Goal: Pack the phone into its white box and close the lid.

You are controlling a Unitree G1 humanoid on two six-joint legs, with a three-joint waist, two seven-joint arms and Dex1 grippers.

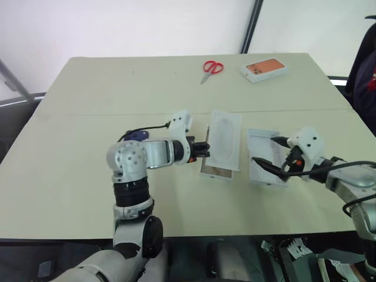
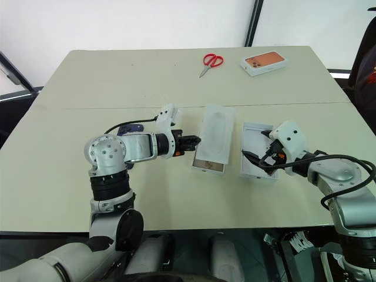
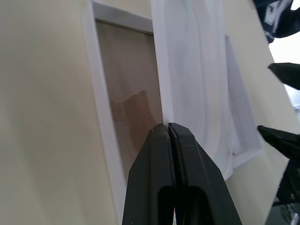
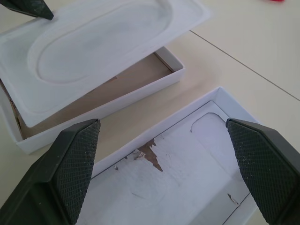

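Left eye view: on the beige table (image 1: 88, 117), the white box (image 1: 215, 171) sits around the middle, with a thin white insert (image 1: 224, 138) with an oval recess lying askew over it. Left gripper (image 1: 205, 149), fingers pressed together, has its tips at the insert's edge. Just right of the box lies the lid (image 1: 262, 158), inside up, with the right gripper (image 1: 271, 154) spread wide over it. Beyond the box lie red scissors (image 1: 211, 69) and an orange-pictured phone box (image 1: 264, 69).

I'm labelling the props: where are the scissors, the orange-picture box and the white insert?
scissors (image 1: 212, 67), left eye view, red handles.
orange-picture box (image 1: 264, 69), left eye view, printed top.
white insert (image 2: 215, 134), right eye view, oval recess.
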